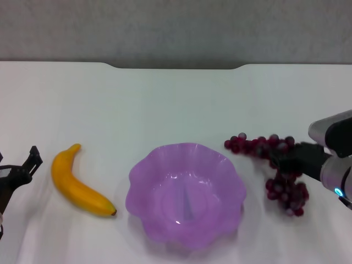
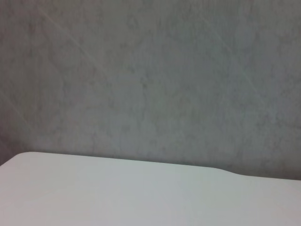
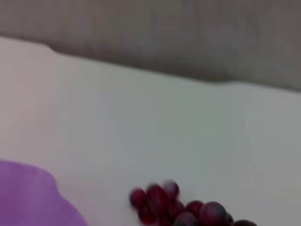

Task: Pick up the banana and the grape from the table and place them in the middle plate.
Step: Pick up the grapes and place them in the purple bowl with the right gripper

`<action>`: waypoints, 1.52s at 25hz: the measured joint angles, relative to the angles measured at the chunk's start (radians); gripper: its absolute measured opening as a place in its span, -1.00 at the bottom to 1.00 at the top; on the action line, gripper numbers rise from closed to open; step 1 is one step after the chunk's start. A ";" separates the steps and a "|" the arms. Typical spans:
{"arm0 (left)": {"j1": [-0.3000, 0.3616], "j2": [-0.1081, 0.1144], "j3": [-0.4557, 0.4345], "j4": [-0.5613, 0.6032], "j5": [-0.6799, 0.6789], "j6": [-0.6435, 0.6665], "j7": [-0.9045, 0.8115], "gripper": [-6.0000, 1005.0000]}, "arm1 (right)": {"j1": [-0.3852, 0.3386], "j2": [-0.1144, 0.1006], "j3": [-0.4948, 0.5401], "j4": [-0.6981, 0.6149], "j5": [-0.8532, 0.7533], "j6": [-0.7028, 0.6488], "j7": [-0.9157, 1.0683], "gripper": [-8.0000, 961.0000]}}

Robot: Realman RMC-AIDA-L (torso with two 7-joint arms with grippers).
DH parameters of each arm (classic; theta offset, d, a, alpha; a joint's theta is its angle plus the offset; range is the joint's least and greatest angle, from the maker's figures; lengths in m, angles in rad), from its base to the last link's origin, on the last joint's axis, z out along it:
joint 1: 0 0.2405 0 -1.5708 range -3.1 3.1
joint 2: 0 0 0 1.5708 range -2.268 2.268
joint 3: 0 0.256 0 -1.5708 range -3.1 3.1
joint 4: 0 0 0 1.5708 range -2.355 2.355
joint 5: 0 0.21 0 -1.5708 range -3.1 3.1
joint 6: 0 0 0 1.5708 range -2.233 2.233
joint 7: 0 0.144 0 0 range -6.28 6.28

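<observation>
The banana [image 1: 81, 185], yellow-orange with a dark tip, lies on the white table [image 1: 165, 104] left of the middle plate [image 1: 186, 195]. That plate is translucent purple with a wavy rim and holds nothing. The grape [image 1: 275, 168], a dark red-purple bunch, is to the plate's right. My right gripper [image 1: 286, 159] holds the bunch by its middle and hides part of it. The right wrist view shows one end of the grape [image 3: 174, 207] and the plate's rim [image 3: 28, 197]. My left gripper [image 1: 27, 165] is at the table's left edge, a short way from the banana.
A shallow notch [image 1: 176, 66] is cut in the table's far edge, with a grey wall [image 1: 176, 27] behind it. The left wrist view shows only the table's far edge [image 2: 141, 162] and that wall.
</observation>
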 joint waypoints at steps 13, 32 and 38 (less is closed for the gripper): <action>0.005 0.001 0.000 0.000 -0.003 0.000 0.000 0.80 | -0.139 0.000 -0.066 0.181 -0.013 -0.216 -0.162 -0.17; 0.001 0.000 0.000 -0.001 -0.004 0.004 0.000 0.80 | -0.093 -0.002 -0.241 0.347 -0.010 -0.231 -0.282 -0.20; 0.000 0.000 0.000 -0.001 -0.005 0.003 0.000 0.80 | -0.072 -0.001 -0.282 0.302 -0.005 -0.227 -0.282 -0.20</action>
